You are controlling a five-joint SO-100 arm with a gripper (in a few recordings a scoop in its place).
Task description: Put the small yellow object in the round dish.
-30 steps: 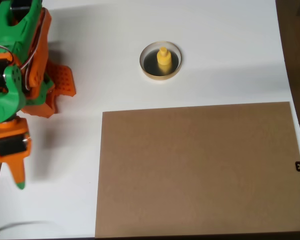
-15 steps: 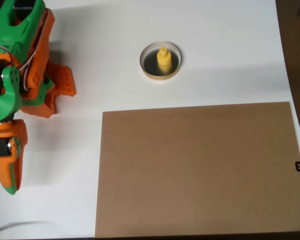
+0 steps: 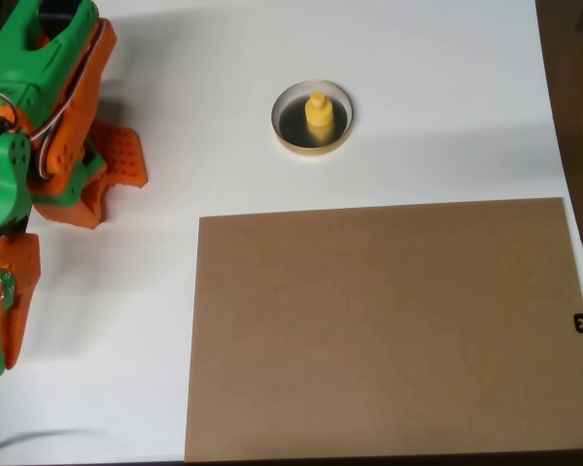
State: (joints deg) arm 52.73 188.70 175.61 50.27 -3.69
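The tiny bright yellow plastic piece (image 3: 317, 117), a round base with a narrower knob on top, stands upright inside the small shallow round dish (image 3: 285, 101) with its pale cream rim and glossy black inside. The dish sits on the white table (image 3: 437, 97) toward the far edge, just beyond the far edge of a large flat brown board (image 3: 384, 325) that covers the near right part of the table. The green and orange arm's end effector (image 3: 0, 316) lies at the table's left edge, well apart from the dish and holding nothing; its fingers are pressed together. By this layout the placing looks done, and what remains seems only to park the arm clear.
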